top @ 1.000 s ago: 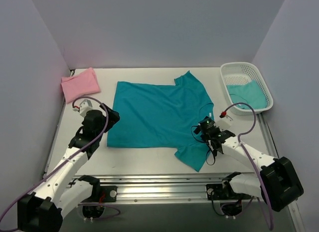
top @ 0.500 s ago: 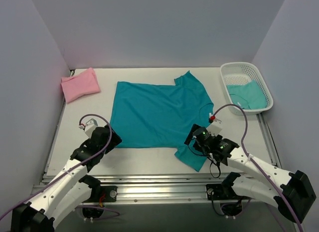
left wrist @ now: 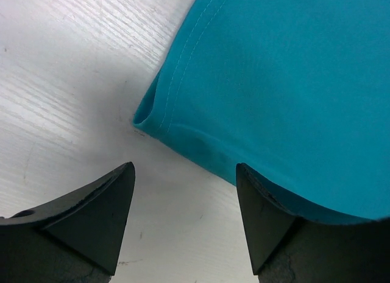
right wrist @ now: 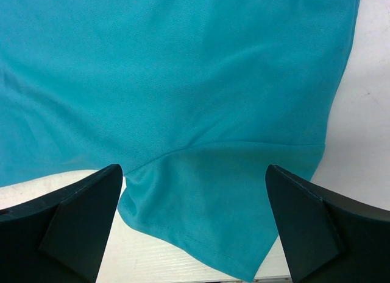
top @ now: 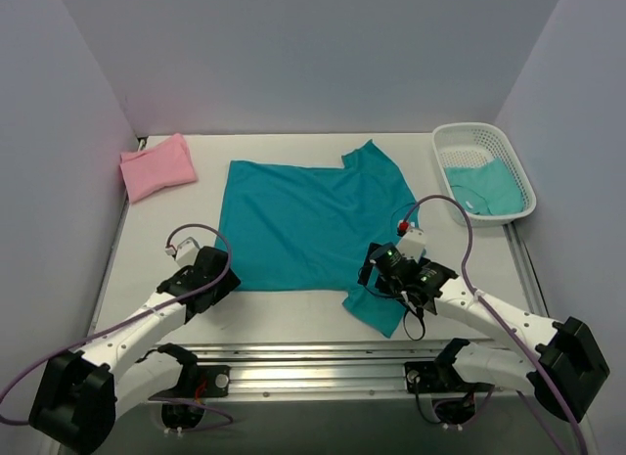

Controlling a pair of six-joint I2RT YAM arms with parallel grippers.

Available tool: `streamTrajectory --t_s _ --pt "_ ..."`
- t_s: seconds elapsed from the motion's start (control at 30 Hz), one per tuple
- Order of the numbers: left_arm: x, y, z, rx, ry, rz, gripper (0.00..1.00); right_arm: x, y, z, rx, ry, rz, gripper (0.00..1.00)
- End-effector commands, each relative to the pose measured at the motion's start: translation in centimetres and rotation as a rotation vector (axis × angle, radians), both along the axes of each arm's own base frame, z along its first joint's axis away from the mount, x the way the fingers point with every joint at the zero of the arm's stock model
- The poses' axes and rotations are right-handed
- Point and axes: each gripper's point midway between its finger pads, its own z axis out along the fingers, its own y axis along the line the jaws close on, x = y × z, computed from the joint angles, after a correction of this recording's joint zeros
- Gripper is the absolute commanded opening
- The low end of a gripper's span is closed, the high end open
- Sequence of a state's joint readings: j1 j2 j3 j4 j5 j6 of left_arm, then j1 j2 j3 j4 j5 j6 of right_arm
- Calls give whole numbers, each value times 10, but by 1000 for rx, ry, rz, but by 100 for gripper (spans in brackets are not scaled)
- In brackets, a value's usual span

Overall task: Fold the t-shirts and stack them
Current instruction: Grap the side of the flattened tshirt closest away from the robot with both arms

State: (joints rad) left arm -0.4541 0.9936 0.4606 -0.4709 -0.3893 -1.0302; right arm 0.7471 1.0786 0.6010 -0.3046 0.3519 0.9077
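One teal t-shirt [top: 313, 220] lies spread flat in the middle of the counter [top: 171, 220], hem to the left and collar toward the basket [top: 468, 128] on the right. Its near sleeve points down at the arms. A pink t-shirt [top: 156, 166] sits folded in the far left corner, and another teal shirt [top: 489, 186] is bunched in the basket, so I'd say the job is in its early part, with this shirt's first fold about to start.

Both arms are down low at the near edge of the shirt. The left fingers [left wrist: 91, 216] stand apart with nothing pinched. The near-left hem corner sits just ahead of them, a little curled, with bare counter showing in the gap, and one finger is right at the cloth's edge. The right fingers [right wrist: 79, 228] are spread wide and hold nothing, hanging over the spot where the near sleeve joins the body, with cloth across most of the gap.

To my eye this is the grasp for a lengthwise fold. Next, each pair has to settle onto the counter and pinch through both layers of cloth, the left at the hem corner and the right near the sleeve seam. Then the two should lift together and carry the near edge over toward the far one. The curled corner on the left looks easy to miss or to catch by a single layer
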Motion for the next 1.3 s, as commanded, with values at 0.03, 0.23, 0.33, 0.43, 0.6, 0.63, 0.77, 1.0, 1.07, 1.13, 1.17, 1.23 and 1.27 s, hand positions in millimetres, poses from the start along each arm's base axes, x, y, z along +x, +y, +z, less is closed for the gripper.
streamTrajectory --t_s 0.03,0.23,0.33,0.43,0.6,0.63,0.77,1.0,1.07,1.13,1.17,1.23,1.27 --pt "16 -11 -1 -41 -47 27 75 4 -3 6 -43 8 16 100" --pt "16 -6 -4 -12 -50 48 66 7 0 5 -46 31 29 100" --pt "18 -5 -3 -2 -61 54 58 4 0 5 -45 46 34 100" --pt "17 -2 -4 10 -52 77 49 -1 -2 6 -44 67 34 100" --pt "22 -3 -5 6 -58 97 28 -20 -6 4 -67 148 59 100" --pt "23 -3 -5 5 -60 99 26 -24 -2 1 -54 167 79 100" --pt "29 -5 -5 2 -79 103 6 -37 7 -5 -38 246 124 99" --pt "47 -13 -3 -2 -129 78 2 -26 1 16 -78 205 90 90" --pt "51 -17 -3 -12 -128 68 2 -18 11 25 -12 139 93 89" --pt "54 -20 -8 -14 -121 58 2 -13 10 30 23 89 62 92" --pt "54 -22 -9 -15 -118 50 2 -9 12 32 47 61 43 86" --pt "55 -25 -12 -25 -117 41 2 -13 2 26 74 39 -29 85" --pt "54 -25 -14 -25 -115 37 2 -13 9 27 129 27 -25 87"
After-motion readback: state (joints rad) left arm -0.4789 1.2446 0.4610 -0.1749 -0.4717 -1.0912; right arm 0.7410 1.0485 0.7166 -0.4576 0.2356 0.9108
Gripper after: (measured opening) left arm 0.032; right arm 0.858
